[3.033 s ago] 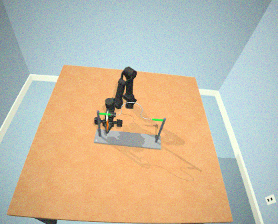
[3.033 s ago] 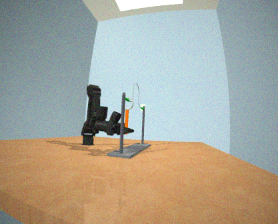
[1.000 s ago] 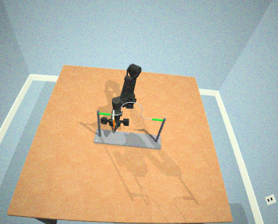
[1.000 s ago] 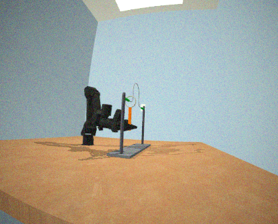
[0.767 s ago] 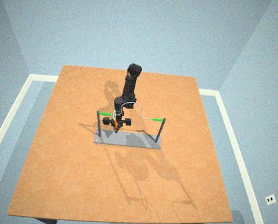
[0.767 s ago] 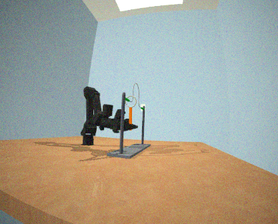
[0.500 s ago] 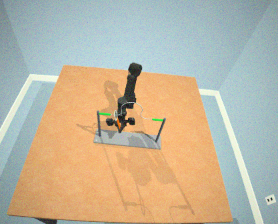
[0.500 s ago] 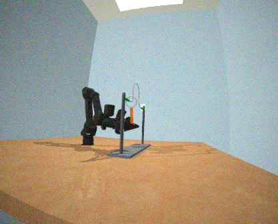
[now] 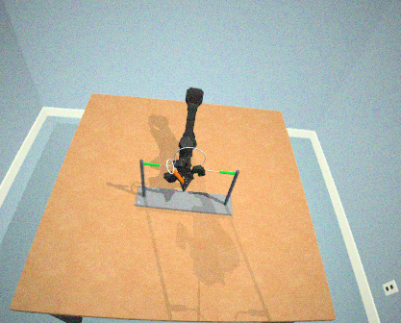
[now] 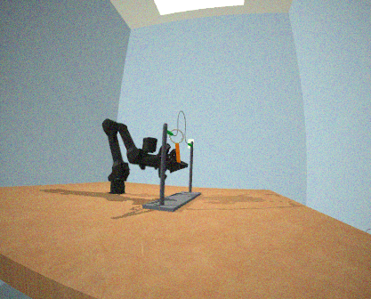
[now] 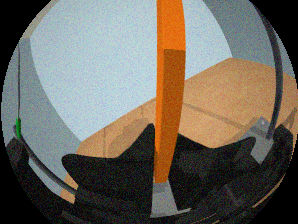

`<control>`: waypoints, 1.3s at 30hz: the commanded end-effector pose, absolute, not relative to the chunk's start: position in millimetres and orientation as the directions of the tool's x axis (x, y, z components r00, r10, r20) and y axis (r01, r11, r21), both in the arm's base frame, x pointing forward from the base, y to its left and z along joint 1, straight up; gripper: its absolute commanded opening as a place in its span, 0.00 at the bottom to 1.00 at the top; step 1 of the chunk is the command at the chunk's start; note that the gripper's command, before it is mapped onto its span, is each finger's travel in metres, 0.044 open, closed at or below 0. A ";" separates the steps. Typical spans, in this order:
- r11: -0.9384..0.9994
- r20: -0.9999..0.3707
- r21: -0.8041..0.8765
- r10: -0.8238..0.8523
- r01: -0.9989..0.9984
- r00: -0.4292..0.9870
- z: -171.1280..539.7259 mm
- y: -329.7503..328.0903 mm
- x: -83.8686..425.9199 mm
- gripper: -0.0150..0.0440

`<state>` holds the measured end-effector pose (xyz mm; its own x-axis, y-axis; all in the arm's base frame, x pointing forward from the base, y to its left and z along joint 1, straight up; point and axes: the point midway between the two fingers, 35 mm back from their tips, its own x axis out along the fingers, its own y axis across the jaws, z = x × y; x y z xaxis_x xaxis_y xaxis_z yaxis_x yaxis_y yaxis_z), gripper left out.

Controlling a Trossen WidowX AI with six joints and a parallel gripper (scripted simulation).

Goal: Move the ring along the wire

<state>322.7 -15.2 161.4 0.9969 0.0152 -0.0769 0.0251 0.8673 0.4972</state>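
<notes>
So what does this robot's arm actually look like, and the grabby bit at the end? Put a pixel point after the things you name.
The slim, jointed robot arm [image 9: 190, 120] [image 10: 115, 149] is black all over, with chunky, blocky joints. The black jaws have pointed, wedge-like tips with angular edges. I can't make out any markings or cables on it.

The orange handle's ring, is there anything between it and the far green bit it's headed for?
Yes: the thin grey wire arches up between the ring and that green part; it must be threaded without touching.
</notes>
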 end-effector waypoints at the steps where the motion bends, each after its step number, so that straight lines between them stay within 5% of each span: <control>1: 0.838 -0.082 0.545 0.027 0.022 0.996 169.8 -8.3 320.7 0.00; 22: 0.510 -0.206 0.860 0.325 0.013 0.923 229.5 41.3 280.7 0.00; 39: 0.134 -0.082 0.991 0.524 0.013 0.848 294.0 55.5 260.3 0.00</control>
